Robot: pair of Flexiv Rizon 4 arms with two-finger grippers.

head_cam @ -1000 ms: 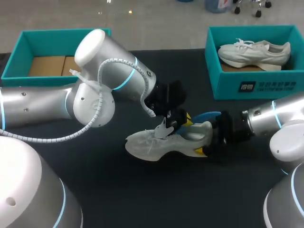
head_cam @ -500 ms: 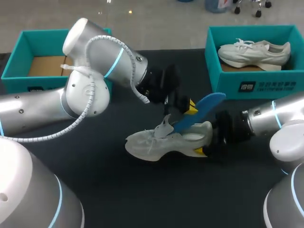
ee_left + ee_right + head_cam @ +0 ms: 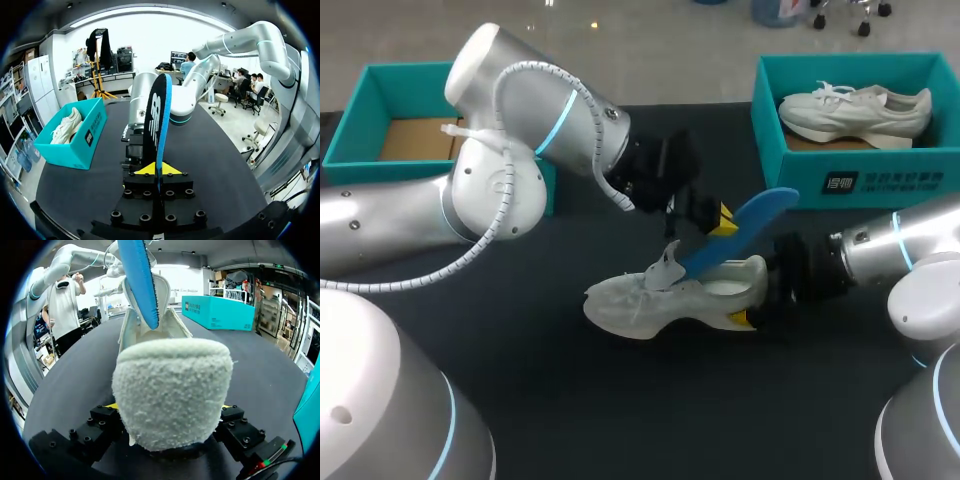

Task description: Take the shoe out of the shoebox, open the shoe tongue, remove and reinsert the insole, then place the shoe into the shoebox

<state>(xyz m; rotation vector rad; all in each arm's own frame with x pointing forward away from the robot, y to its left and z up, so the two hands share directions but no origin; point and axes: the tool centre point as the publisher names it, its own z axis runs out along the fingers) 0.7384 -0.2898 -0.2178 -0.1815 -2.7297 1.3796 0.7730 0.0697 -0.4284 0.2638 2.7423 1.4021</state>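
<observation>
A white shoe (image 3: 665, 297) stands on its sole mid-table, heel toward my right arm. My right gripper (image 3: 757, 297) is shut on the fuzzy heel (image 3: 172, 390), its fingers on both sides. My left gripper (image 3: 718, 220) hovers above the shoe's opening, shut on the blue insole (image 3: 745, 225). The insole slants up, its lower end still inside the shoe behind the raised tongue (image 3: 665, 268). In the left wrist view the insole (image 3: 157, 117) stands upright between the yellow tips (image 3: 148, 169). In the right wrist view it (image 3: 140, 275) rises beyond the heel.
A teal shoebox (image 3: 850, 180) at the back right holds a second white shoe (image 3: 855, 108). Another teal box (image 3: 365, 95) with a cardboard floor stands at the back left, behind my left arm. The black tabletop (image 3: 650, 400) stretches in front of the shoe.
My left gripper has risen and drawn back with the insole, pulling most of it out of the shoe into a steep slant. The right gripper and the shoe stayed put.
</observation>
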